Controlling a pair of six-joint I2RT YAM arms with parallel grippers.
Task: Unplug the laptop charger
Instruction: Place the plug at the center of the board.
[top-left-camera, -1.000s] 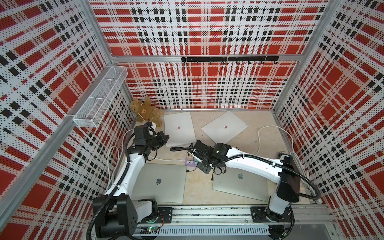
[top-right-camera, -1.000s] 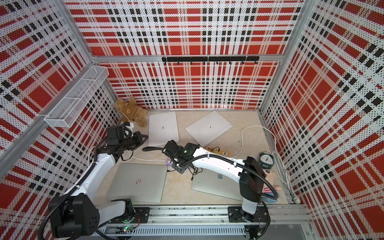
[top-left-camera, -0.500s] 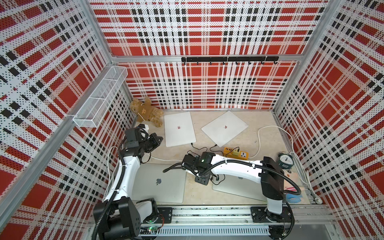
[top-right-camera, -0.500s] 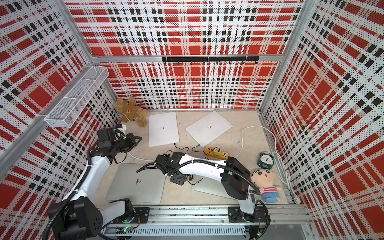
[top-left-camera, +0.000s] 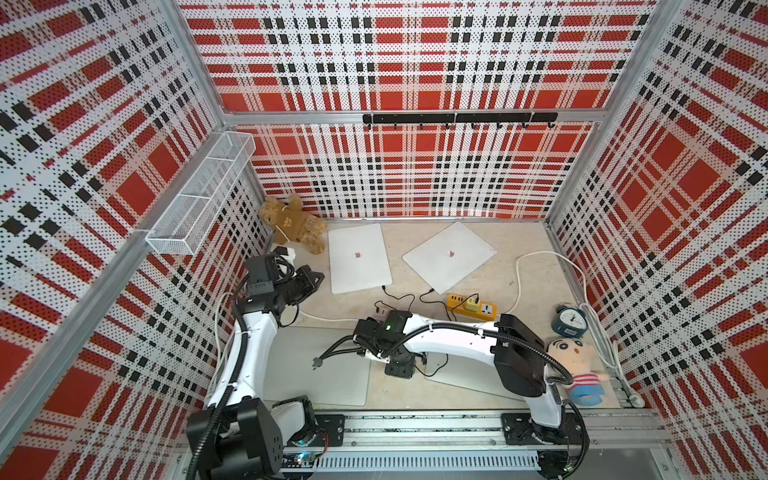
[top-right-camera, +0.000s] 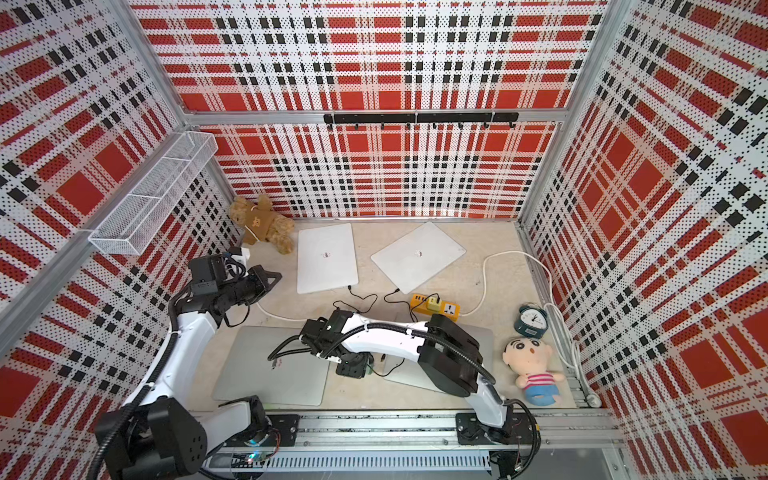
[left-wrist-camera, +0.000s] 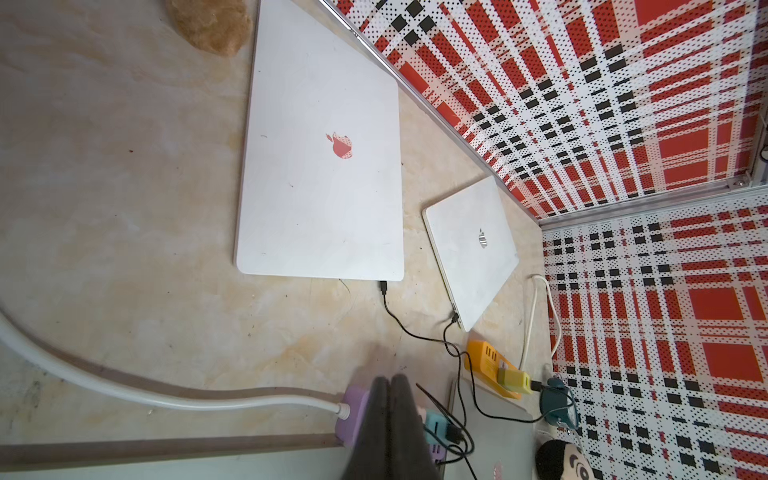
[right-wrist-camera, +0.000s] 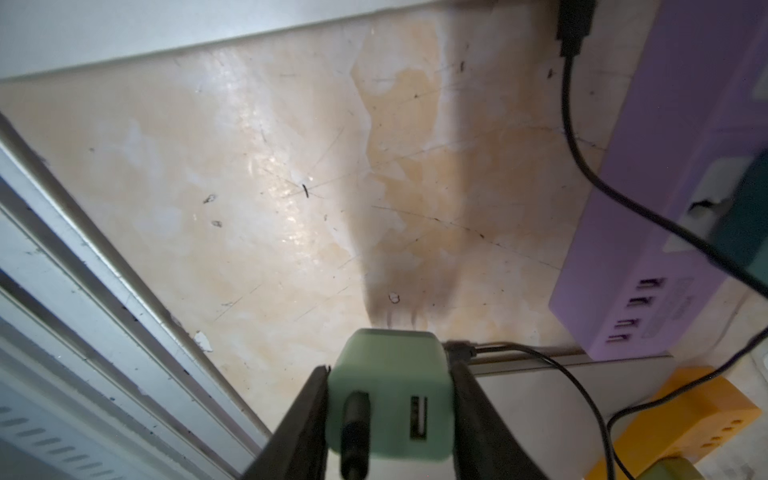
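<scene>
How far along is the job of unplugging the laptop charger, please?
Done: the green charger is out of the purple power strip and apart from it, above bare table. In hand: the right gripper clamps it between its fingers, with a black cable plugged into it. The left gripper is shut and empty. Left: probably only setting the charger down and letting go.

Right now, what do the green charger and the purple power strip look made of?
The green charger looks like matte moulded plastic: rounded edges, even colour, no glare. The purple power strip is probably smooth plastic too: uniform satin surface with neatly cut USB slots.
</scene>
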